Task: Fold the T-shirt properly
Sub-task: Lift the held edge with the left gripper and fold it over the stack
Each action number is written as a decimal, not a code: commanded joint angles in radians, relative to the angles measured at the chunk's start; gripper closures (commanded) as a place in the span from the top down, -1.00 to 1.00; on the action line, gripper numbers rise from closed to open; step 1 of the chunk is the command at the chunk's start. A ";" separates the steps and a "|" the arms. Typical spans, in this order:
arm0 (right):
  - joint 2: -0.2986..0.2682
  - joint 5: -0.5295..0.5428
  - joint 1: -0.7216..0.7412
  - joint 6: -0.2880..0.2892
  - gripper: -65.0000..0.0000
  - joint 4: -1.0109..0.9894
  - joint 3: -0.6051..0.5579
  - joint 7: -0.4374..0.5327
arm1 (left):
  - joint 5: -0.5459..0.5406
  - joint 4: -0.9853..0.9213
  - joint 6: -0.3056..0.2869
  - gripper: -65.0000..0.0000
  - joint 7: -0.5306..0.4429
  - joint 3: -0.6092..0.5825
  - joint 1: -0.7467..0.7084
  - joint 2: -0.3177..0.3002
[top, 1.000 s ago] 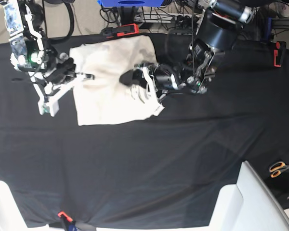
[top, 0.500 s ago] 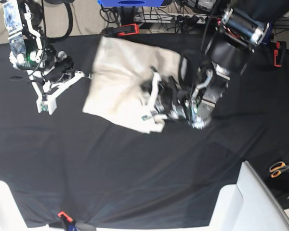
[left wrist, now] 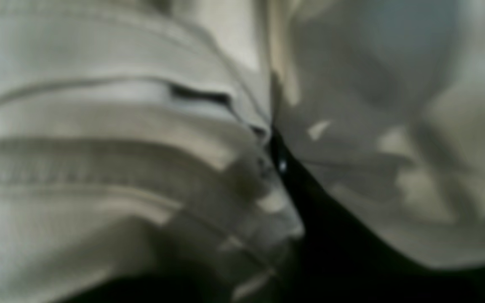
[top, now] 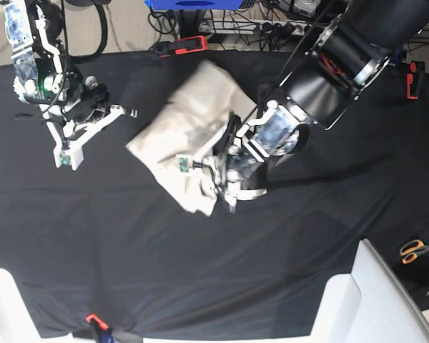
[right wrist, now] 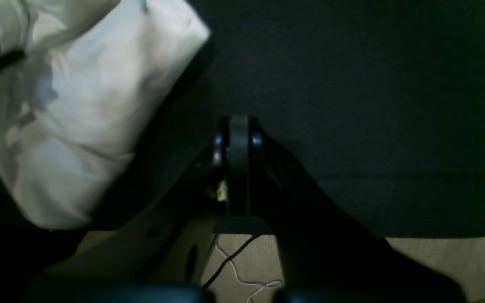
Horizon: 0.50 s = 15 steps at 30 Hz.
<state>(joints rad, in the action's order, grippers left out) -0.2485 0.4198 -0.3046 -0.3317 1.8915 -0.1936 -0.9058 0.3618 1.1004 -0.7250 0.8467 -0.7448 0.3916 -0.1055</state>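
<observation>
The soft, wrinkled cream cotton T-shirt (top: 182, 136) lay bunched and partly lifted on the black table cloth (top: 200, 271), toward the far middle of the table. The left gripper (top: 214, 179) was pinched nearly shut on the shirt's near edge; its wrist view showed only blurred folds and a stitched hem (left wrist: 78, 176) pressed up close. The right gripper (right wrist: 238, 139) was fully closed and empty, hovering apart from the shirt (right wrist: 78, 105) over the cloth's edge.

Cream T-shirt (top: 189, 125), black table cloth (top: 200, 271), orange scissors (top: 413, 251)
</observation>
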 commanded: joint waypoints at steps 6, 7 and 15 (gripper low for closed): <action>-0.005 0.003 -0.008 0.003 -1.00 0.018 0.004 0.015 | 0.112 0.017 0.027 -1.00 -0.043 -0.089 0.053 0.005; -0.005 0.003 -0.009 0.003 -1.00 0.018 0.004 0.015 | 0.108 0.017 0.027 -1.00 -0.054 -0.103 0.054 0.005; -0.005 0.001 -0.014 0.003 -1.00 0.018 0.004 0.015 | 0.112 0.016 0.027 -1.00 -0.105 -0.124 0.051 0.056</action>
<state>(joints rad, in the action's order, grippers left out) -0.2478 0.4194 -0.3248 -0.3302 1.8915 -0.1936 -0.9043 0.4675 1.0977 -0.7048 0.7448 -0.8726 0.4179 -0.0578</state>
